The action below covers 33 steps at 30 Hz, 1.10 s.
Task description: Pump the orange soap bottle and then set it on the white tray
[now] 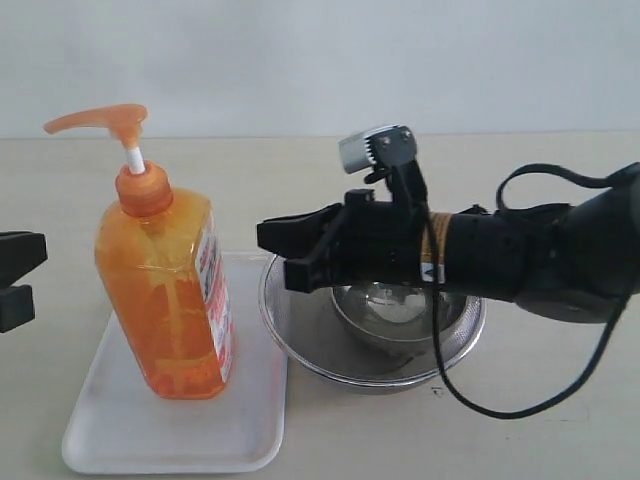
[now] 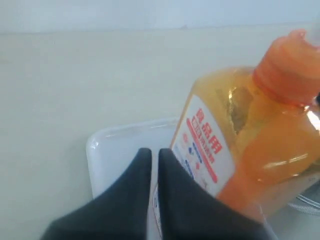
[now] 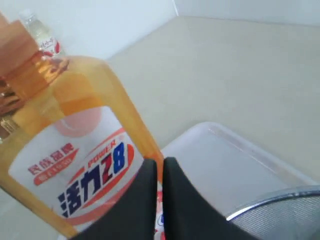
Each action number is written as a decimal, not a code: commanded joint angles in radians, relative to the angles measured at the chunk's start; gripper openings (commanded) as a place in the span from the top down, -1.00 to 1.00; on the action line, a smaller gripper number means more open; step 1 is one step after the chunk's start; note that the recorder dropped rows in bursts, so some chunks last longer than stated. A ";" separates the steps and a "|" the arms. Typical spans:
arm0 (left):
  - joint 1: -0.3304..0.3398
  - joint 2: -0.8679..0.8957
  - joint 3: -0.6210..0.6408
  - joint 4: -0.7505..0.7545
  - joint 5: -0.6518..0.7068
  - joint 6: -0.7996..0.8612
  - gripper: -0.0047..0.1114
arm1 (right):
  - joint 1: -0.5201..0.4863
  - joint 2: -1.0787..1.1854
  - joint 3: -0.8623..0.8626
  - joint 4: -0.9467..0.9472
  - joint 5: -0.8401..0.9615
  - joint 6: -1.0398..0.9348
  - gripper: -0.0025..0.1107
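The orange soap bottle (image 1: pixel 165 300) stands upright on the white tray (image 1: pixel 150 435), with its pump head (image 1: pixel 100 122) raised and pointing left. My right gripper (image 1: pixel 285 255) hovers just right of the bottle, apart from it, with its fingers together and nothing between them. In the right wrist view the right gripper (image 3: pixel 160 165) points at the bottle's label (image 3: pixel 75 165), and the tray (image 3: pixel 225 165) lies beyond. My left gripper (image 1: pixel 18 280) sits at the left edge, shut and empty. The left wrist view has the left gripper (image 2: pixel 154 155) close to the bottle (image 2: pixel 260 135) and the tray (image 2: pixel 115 150).
A round steel mesh strainer (image 1: pixel 330 360) with a steel bowl (image 1: pixel 395 315) inside stands right of the tray, under my right arm. Its rim shows in the right wrist view (image 3: pixel 280 197). A black cable (image 1: pixel 500 405) loops below the right arm. The table is beige.
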<state>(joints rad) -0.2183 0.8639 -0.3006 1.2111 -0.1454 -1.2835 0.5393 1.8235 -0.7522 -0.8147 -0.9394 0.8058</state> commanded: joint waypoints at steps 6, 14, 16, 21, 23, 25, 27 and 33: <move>-0.001 -0.176 0.079 0.010 -0.171 -0.046 0.84 | -0.091 -0.300 0.187 -0.009 -0.009 -0.021 0.96; -0.001 -0.274 0.121 0.039 -0.316 -0.090 0.84 | -0.091 -0.600 0.327 -0.011 0.107 -0.006 0.96; -0.001 -0.303 0.133 0.044 -0.378 -0.093 0.84 | -0.091 -0.675 0.360 -0.014 0.154 0.009 0.96; -0.001 -0.388 0.172 0.044 -0.449 -0.093 0.84 | -0.091 -0.854 0.455 -0.064 0.235 0.058 0.96; -0.001 -0.424 0.188 0.044 -0.432 -0.093 0.84 | -0.091 -0.923 0.489 -0.090 0.252 0.087 0.96; -0.001 -0.455 0.201 0.044 -0.422 -0.093 0.84 | -0.091 -0.981 0.512 -0.113 0.262 0.119 0.96; -0.001 -0.487 0.208 0.044 -0.422 -0.093 0.84 | -0.091 -1.037 0.531 -0.156 0.267 0.163 0.96; -0.001 -0.531 0.208 0.044 -0.434 -0.093 0.84 | -0.091 -1.120 0.532 -0.219 0.272 0.217 0.96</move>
<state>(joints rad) -0.2183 0.3481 -0.0961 1.2559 -0.5714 -1.3675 0.4510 0.7306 -0.2236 -1.0153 -0.6702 0.9957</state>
